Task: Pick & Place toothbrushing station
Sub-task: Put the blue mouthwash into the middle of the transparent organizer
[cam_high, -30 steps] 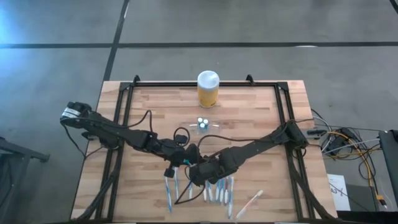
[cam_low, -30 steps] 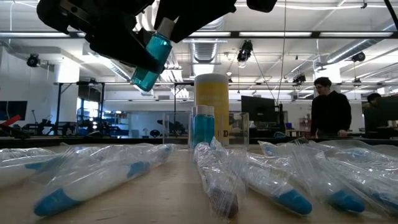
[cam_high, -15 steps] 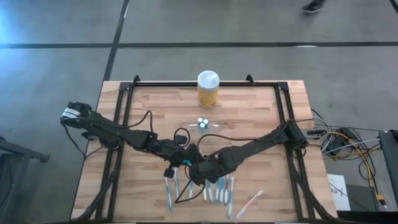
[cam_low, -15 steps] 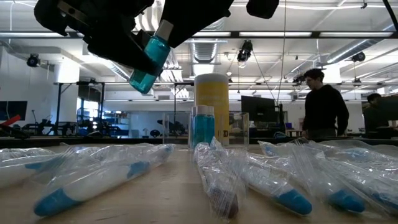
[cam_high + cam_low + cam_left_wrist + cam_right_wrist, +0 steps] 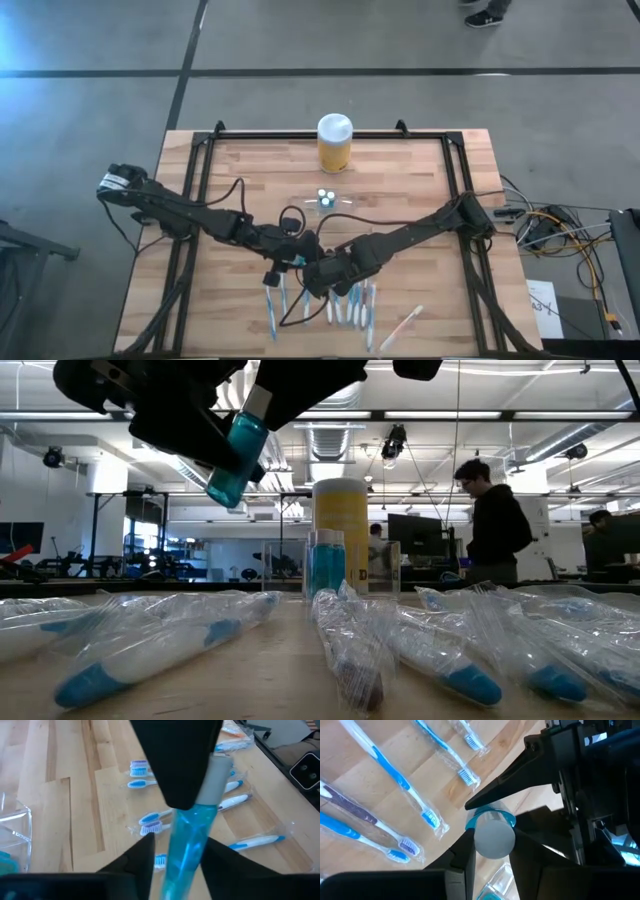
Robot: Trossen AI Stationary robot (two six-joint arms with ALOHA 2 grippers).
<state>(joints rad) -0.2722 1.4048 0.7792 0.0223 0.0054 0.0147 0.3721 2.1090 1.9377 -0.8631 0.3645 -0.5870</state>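
Handover at 6 o'clock of the clear plastic toothbrushing station point(image 5: 326, 198): right gripper point(image 5: 493, 839) now clamps the translucent teal white-capped tube point(image 5: 232, 455); left gripper point(image 5: 288, 256) has parted its fingers (background person point(image 5: 490, 520) moved on).

A yellow jar with a white lid point(image 5: 335, 142) stands at the upper middle of the wooden table point(image 5: 400, 190) in the high view. Wrapped toothbrushes point(image 5: 352, 305) lie in a row at the lower middle, with one pale toothbrush point(image 5: 402, 327) apart toward the lower right. In the low view, a person in dark clothes point(image 5: 490, 525) stands at right in the room beyond.
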